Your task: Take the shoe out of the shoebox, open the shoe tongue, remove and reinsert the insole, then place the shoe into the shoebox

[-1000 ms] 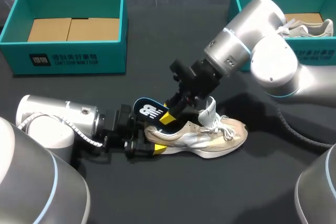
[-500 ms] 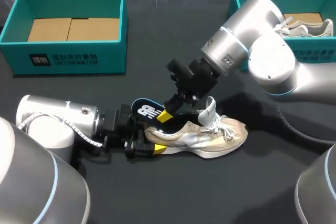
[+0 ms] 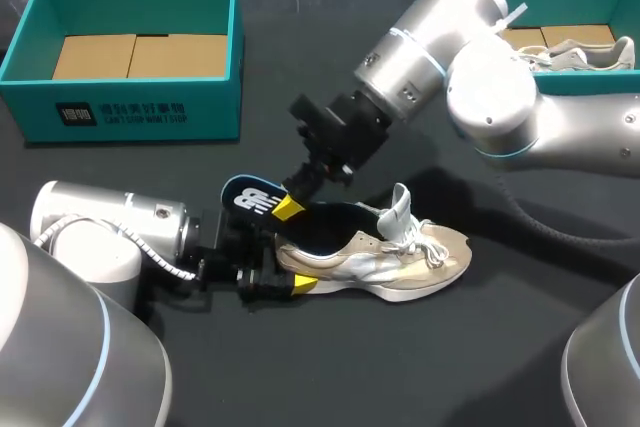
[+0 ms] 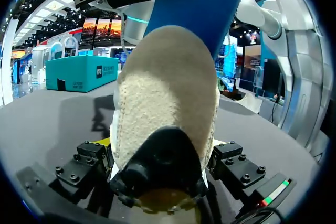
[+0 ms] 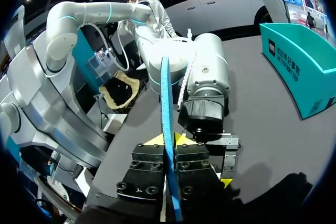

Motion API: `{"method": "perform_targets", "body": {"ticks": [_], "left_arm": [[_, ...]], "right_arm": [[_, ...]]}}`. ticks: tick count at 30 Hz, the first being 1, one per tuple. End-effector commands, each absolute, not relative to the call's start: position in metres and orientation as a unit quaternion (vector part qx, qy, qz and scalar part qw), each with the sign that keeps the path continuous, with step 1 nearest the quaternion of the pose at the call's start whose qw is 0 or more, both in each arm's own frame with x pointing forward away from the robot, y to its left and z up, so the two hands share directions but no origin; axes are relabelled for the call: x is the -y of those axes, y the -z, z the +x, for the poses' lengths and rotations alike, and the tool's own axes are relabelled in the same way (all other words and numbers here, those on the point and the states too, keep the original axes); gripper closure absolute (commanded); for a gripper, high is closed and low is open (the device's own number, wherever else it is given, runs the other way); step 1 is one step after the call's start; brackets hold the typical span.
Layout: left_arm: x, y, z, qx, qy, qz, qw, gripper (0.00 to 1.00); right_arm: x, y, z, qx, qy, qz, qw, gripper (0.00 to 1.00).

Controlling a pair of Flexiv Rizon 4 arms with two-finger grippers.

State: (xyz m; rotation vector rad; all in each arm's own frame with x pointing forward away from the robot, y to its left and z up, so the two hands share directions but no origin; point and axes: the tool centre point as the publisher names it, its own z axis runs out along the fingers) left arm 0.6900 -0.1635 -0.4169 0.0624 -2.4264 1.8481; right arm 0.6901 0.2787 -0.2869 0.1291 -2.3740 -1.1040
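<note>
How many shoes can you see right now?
2. One shoe lies on the table, heel in the left gripper; the other shoe sits in the right shoebox. The left shoebox shows none.

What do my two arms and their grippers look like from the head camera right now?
Both the left arm and right arm are rounded silver-grey tubes with thin light-blue rings at the joints. A white coiled cable runs along the left arm's wrist. The left gripper and right gripper are black, blocky, bolted bodies with yellow-tipped fingers.
</note>
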Motion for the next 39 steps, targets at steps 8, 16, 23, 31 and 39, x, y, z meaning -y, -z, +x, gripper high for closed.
{"method": "perform_targets", "body": {"ticks": [8,16,23,31,39], "left_arm": [[0.165,0.418,0.69,0.795,-0.605,0.021,0.045,1.0],[0.165,0.418,0.69,0.795,-0.605,0.021,0.045,1.0],[0.165,0.418,0.69,0.795,-0.605,0.021,0.045,1.0],[0.165,0.418,0.69,0.795,-0.605,0.021,0.045,1.0],[0.165,0.418,0.69,0.795,-0.605,0.021,0.045,1.0]], "right_arm": [[-0.294,0.226,0.689,0.857,0.451,0.085,0.236,1.0],[-0.29,0.188,0.682,0.821,0.512,0.118,0.222,1.0],[-0.29,0.188,0.682,0.821,0.512,0.118,0.222,1.0],[-0.272,0.123,0.665,0.811,0.541,0.098,0.199,1.0],[-0.225,0.096,0.634,0.726,0.652,0.025,0.217,1.0]]}}
